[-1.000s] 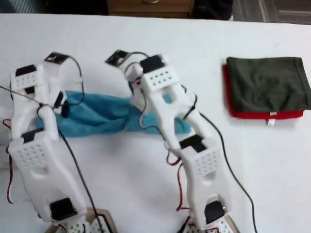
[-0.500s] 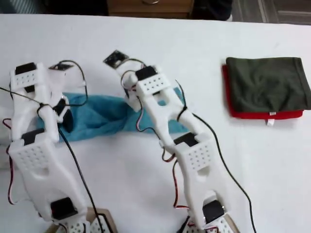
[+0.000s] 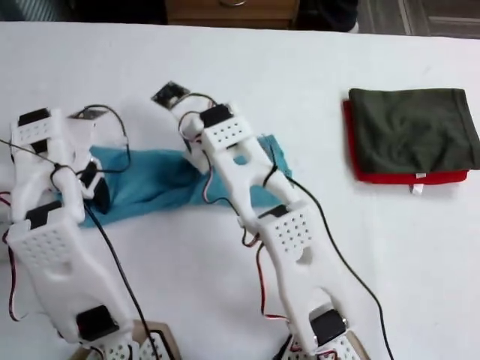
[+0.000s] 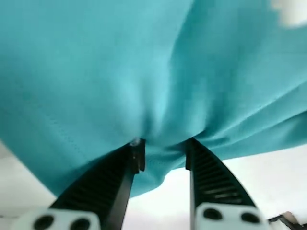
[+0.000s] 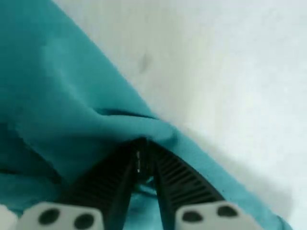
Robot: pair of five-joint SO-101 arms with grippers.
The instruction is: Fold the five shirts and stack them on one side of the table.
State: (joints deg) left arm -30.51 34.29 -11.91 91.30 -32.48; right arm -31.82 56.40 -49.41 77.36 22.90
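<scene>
The high camera is fixed off the arms, behind their bases, and looks down over the table [image 3: 315, 67] at mid range. Each wrist camera sits on its arm and looks along its own fingers at very close range, past the left gripper [image 4: 163, 147] and the right gripper [image 5: 144, 148]. All three views share the teal shirt [image 3: 150, 184].
</scene>
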